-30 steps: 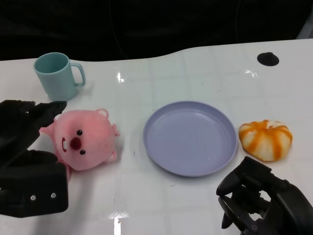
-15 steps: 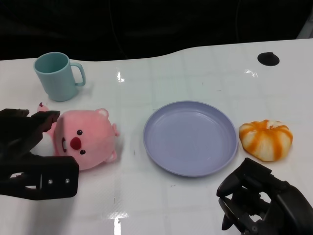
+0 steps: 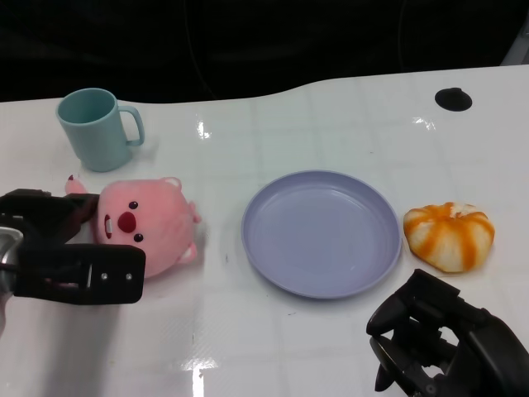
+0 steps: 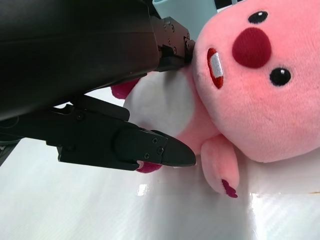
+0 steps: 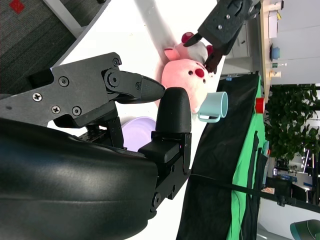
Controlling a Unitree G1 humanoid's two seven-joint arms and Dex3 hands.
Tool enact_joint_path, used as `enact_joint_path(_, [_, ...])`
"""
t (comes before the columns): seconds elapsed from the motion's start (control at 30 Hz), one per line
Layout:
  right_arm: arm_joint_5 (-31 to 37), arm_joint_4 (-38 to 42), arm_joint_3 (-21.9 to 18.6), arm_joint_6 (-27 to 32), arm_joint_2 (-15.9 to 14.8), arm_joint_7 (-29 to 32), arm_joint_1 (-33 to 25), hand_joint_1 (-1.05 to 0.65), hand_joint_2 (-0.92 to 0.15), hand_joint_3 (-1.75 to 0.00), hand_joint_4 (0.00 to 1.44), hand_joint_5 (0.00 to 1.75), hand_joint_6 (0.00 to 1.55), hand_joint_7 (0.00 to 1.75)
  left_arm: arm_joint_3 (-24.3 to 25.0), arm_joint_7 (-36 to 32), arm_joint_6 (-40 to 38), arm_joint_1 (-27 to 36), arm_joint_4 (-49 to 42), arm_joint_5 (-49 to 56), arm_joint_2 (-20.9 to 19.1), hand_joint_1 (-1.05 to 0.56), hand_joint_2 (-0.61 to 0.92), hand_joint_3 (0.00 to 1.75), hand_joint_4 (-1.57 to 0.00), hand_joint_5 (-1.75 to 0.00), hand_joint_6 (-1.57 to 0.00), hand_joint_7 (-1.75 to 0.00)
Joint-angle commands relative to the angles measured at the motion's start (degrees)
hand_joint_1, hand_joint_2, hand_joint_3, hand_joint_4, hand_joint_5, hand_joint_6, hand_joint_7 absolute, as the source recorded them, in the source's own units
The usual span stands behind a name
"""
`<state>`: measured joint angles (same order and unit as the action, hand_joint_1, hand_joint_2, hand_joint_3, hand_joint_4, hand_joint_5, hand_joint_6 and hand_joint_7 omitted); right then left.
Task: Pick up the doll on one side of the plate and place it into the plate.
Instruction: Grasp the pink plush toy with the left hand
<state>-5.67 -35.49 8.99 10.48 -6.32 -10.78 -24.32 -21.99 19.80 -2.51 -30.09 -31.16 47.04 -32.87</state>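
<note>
The pink plush doll (image 3: 147, 227) lies tilted on the white table, to the left of the lilac plate (image 3: 322, 273). My left hand (image 3: 70, 256) is open at the doll's left side. In the left wrist view the fingers (image 4: 150, 150) stand open around the doll's (image 4: 250, 85) white belly, one against its neck and one under its body. The plate holds nothing. My right hand (image 3: 438, 343) rests at the lower right, below the plate, fingers closed and holding nothing. The right wrist view shows the doll (image 5: 187, 75) and my left hand (image 5: 227, 22) far off.
A teal cup (image 3: 95, 128) stands just behind the doll, at the back left. An orange and white pumpkin-shaped toy (image 3: 449, 236) lies right of the plate. A small black disc (image 3: 453, 99) sits near the table's far right edge.
My left hand has closed in on the doll, its thumb side sliding right in front of it. The doll has tipped and shifted slightly away from me. The right hand has not moved.
</note>
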Motion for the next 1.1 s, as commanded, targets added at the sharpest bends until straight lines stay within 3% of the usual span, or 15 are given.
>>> enact_joint_path(0.03, [-0.30, -1.03, 0.06, 0.38, -0.15, 0.31, -0.11, -0.35, -0.90, -0.55, 0.61, 1.69, 0.50, 1.57, -1.84, -0.50, -0.02, -1.02, -6.24, -0.61, 1.57, -0.50, 0.89, 0.00, -0.18, -0.10, -0.24, -0.03])
enact_joint_path(0.13, [-0.45, -0.92, 0.01, 0.22, -0.13, 0.24, -0.13, -0.35, -0.90, -0.55, 0.61, 1.69, 0.50, 1.58, -3.33, -1.64, -0.46, -2.38, -10.76, -0.50, 2.97, -0.44, 0.89, 0.00, -0.38, -0.11, -0.50, -0.07])
enact_joint_path(0.33, [-0.56, -1.04, -0.07, 0.20, -0.11, 0.23, -0.30, -0.35, -0.89, -0.55, 0.62, 1.70, 0.51, 1.57, -4.76, -6.54, 1.70, -3.28, -17.17, -1.64, 4.51, -0.35, 0.92, 0.02, -0.78, -0.26, -0.70, -0.10])
enact_joint_path(0.37, [-0.60, -1.00, -0.12, 0.16, -0.16, 0.16, -0.30, -0.35, -0.89, -0.55, 0.62, 1.70, 0.51, 1.57, -4.99, -7.87, 2.38, -3.50, -18.55, -1.70, 4.76, -0.31, 0.92, 0.05, -0.81, -0.55, -0.79, -0.10])
enact_joint_path(0.43, [-0.64, -0.94, -0.18, 0.11, -0.21, 0.09, -0.29, -0.35, -0.89, -0.55, 0.62, 1.70, 0.50, 1.57, -5.47, -9.63, 3.38, -3.96, -20.55, -1.96, 5.05, -0.28, 0.92, 0.10, -0.75, -0.91, -0.92, -0.10])
enact_joint_path(0.53, [-0.64, -0.91, -0.18, 0.11, -0.24, 0.07, -0.29, -0.35, -0.89, -0.55, 0.62, 1.70, 0.51, 1.56, -5.90, -12.53, 5.48, -4.29, -23.03, -2.55, 5.11, -0.27, 0.92, 0.11, -0.73, -1.00, -0.95, -0.10])
enact_joint_path(0.6, [-0.65, -0.94, -0.20, 0.28, -0.25, 0.09, -0.29, -0.36, -0.89, -0.55, 0.62, 1.70, 0.51, 1.56, -6.12, -16.25, 7.86, -4.21, -25.35, -2.69, 5.09, -0.25, 0.91, 0.06, -0.70, -1.39, -1.20, -0.17])
enact_joint_path(0.67, [-0.65, -1.00, -0.18, 0.39, -0.23, 0.13, -0.30, -0.37, -0.89, -0.54, 0.62, 1.69, 0.51, 1.56, -6.28, -18.66, 9.15, -4.21, -26.57, -2.82, 5.10, -0.25, 0.91, 0.03, -0.68, -1.50, -1.26, -0.17])
enact_joint_path(0.73, [-0.83, -1.01, -0.19, 0.53, -0.18, 0.10, -0.30, -0.36, -0.89, -0.54, 0.62, 1.69, 0.51, 1.56, -5.90, -20.99, 9.72, -4.00, -27.40, -3.38, 5.29, -0.25, 0.92, 0.24, -0.65, -1.67, -1.13, -0.09])
enact_joint_path(0.87, [-0.43, -0.91, -0.08, 0.07, -0.31, 0.08, -0.26, -0.36, -0.90, -0.54, 0.62, 1.69, 0.51, 1.56, -4.39, -27.60, 12.76, -2.81, -27.60, -5.42, 5.27, -0.22, 0.92, 0.29, -0.69, -1.74, -1.17, -0.10])
enact_joint_path(0.9, [-0.37, -0.91, -0.07, 0.02, -0.32, 0.09, -0.26, -0.36, -0.90, -0.54, 0.62, 1.69, 0.50, 1.57, -4.05, -29.70, 13.99, -2.48, -27.67, -5.87, 5.22, -0.21, 0.92, 0.28, -0.69, -1.74, -1.06, -0.48])
enact_joint_path(0.93, [-0.46, -0.94, -0.08, 0.08, -0.29, 0.08, -0.27, -0.36, -0.90, -0.54, 0.62, 1.69, 0.50, 1.57, -3.84, -31.96, 15.44, -2.20, -27.84, -6.13, 5.13, -0.19, 0.92, 0.24, -0.72, -1.75, -0.79, -1.14])
enact_joint_path(0.97, [-0.52, -0.99, -0.09, 0.21, -0.26, 0.10, -0.26, -0.36, -0.90, -0.54, 0.62, 1.69, 0.50, 1.57, -3.48, -33.23, 16.52, -1.98, -27.73, -6.69, 5.08, -0.17, 0.92, 0.22, -0.73, -1.75, -0.67, -1.43])
enact_joint_path(1.03, [-0.63, -0.95, -0.12, 0.27, -0.19, 0.12, -0.20, -0.36, -0.90, -0.54, 0.62, 1.69, 0.50, 1.57, -2.60, -35.42, 18.05, -1.61, -26.76, -7.97, 5.14, -0.16, 0.92, 0.28, -0.79, -1.75, -0.61, -1.68])
enact_joint_path(1.1, [-0.55, -0.62, -0.13, -0.07, -0.17, 0.08, -0.04, -0.36, -0.90, -0.53, 0.62, 1.69, 0.50, 1.57, -1.52, -36.16, 18.52, -1.40, -25.55, -9.36, 5.41, -0.14, 0.90, 0.30, -0.81, -1.75, -0.62, -1.73])
